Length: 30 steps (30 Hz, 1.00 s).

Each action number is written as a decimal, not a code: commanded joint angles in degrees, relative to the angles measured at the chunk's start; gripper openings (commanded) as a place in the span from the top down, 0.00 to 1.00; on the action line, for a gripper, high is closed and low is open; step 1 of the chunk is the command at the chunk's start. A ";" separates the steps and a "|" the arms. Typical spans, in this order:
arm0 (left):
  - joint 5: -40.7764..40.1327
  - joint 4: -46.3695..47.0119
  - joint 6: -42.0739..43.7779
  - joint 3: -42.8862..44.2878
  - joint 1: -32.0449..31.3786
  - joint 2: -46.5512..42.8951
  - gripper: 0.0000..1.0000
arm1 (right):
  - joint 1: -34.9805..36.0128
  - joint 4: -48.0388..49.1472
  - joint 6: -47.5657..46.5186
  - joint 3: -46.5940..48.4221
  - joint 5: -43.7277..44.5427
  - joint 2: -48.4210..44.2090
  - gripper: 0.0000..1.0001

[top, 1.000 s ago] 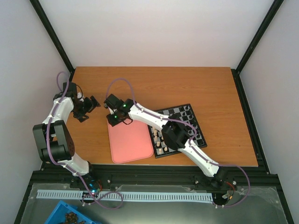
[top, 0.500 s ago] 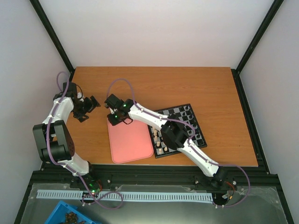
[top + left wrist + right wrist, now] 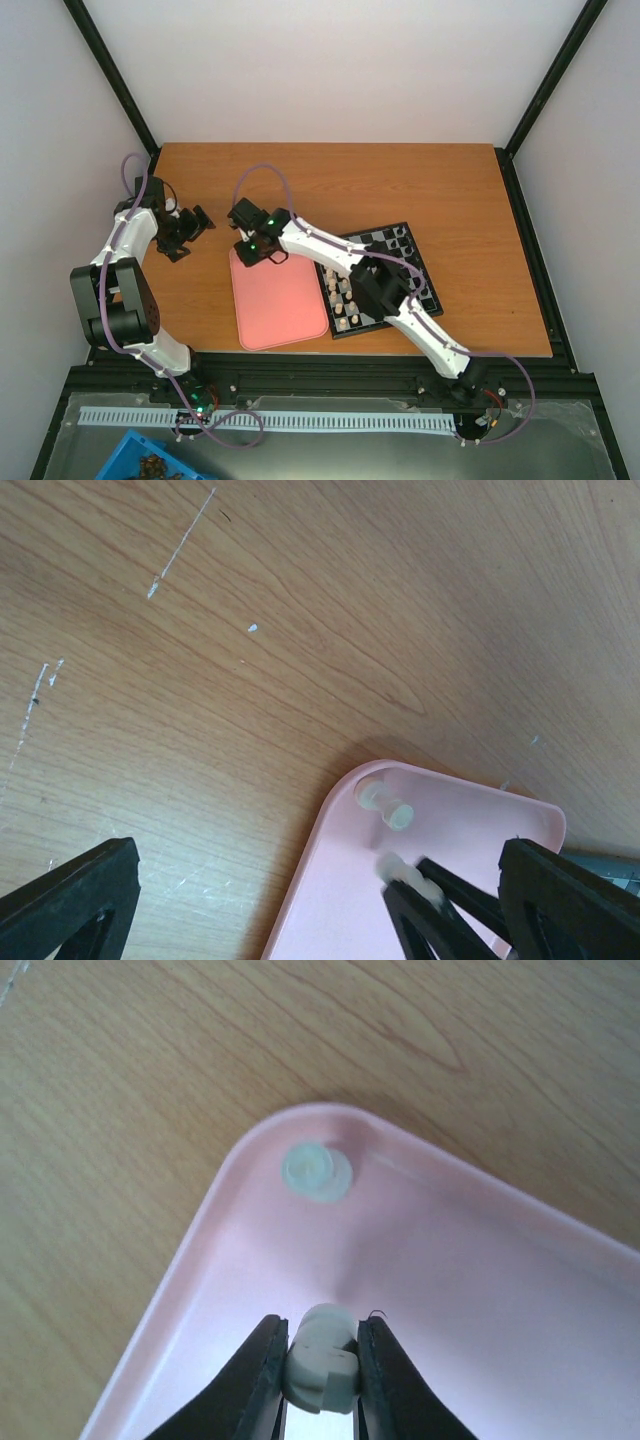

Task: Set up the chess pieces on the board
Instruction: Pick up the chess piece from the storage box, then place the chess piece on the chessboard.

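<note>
Right end effector (image 3: pixel 322 1365) closed onto stubby cream, perhaps notched, piece (image 3: pixel 325 1338).

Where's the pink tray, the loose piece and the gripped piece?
pink tray (image 3: pixel 500 1290), right wrist view, bare floor.
loose piece (image 3: pixel 316 1172), right wrist view, round end.
gripped piece (image 3: pixel 320 1358), right wrist view, its middle.

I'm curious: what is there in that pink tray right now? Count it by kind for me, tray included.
tray: 1
loose cream piece: 1
cream piece gripped in the right claw: 1
Total: 3
</note>
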 commanded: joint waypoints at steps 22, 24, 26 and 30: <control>0.24 0.20 0.92 0.84 0.21 -0.69 0.00 | -9.88 6.65 -1.85 -46.38 9.63 -36.69 0.88; 0.05 0.05 0.97 0.87 0.21 -0.67 0.00 | -10.18 6.42 -1.70 -46.31 9.46 -35.77 0.88; -0.04 0.03 1.09 0.78 0.21 -0.81 0.00 | -10.38 6.20 -1.74 -46.42 9.03 -35.15 0.89; -0.11 -0.02 1.10 0.76 0.21 -0.94 0.00 | -10.39 5.46 -1.80 -46.29 8.78 -33.90 0.88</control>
